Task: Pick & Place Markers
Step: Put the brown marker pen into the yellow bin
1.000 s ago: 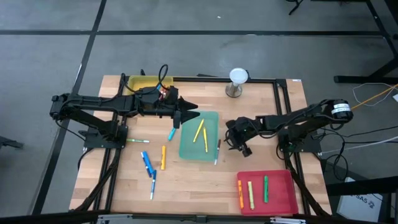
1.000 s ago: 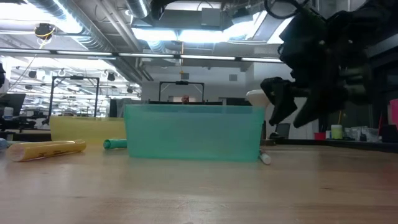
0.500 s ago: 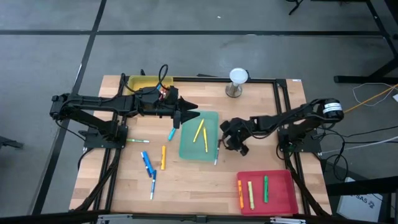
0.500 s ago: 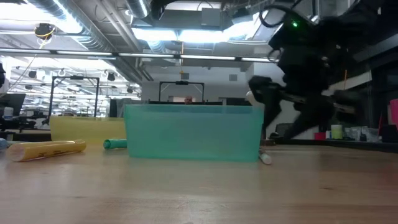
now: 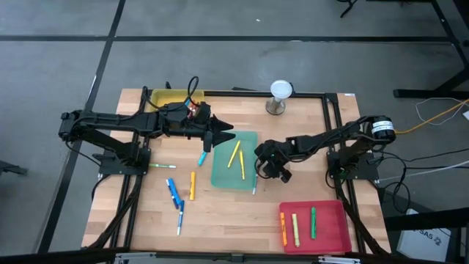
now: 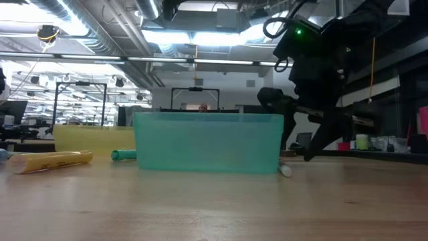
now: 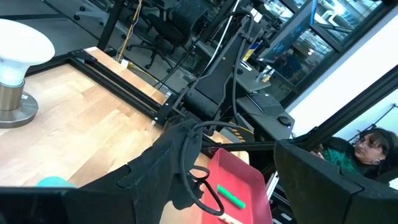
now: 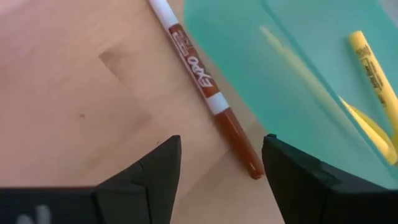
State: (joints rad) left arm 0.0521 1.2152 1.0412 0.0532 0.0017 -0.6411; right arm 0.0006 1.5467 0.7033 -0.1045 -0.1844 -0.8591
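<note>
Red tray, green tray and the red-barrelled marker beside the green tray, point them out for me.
red tray (image 5: pixel 333 227), high view, bare floor right of its markers.
green tray (image 5: pixel 223 172), high view, bare floor left of the yellow markers.
red-barrelled marker (image 8: pixel 194 65), right wrist view, printed red barrel.

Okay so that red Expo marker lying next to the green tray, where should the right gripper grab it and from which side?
Grip the red Expo marker around mid-barrel, near the printed label, coming straight down from above. It lies flat on the table, close alongside the green tray, so the open right gripper should straddle it across its width, one finger slipping into the narrow gap by the tray wall.
</note>
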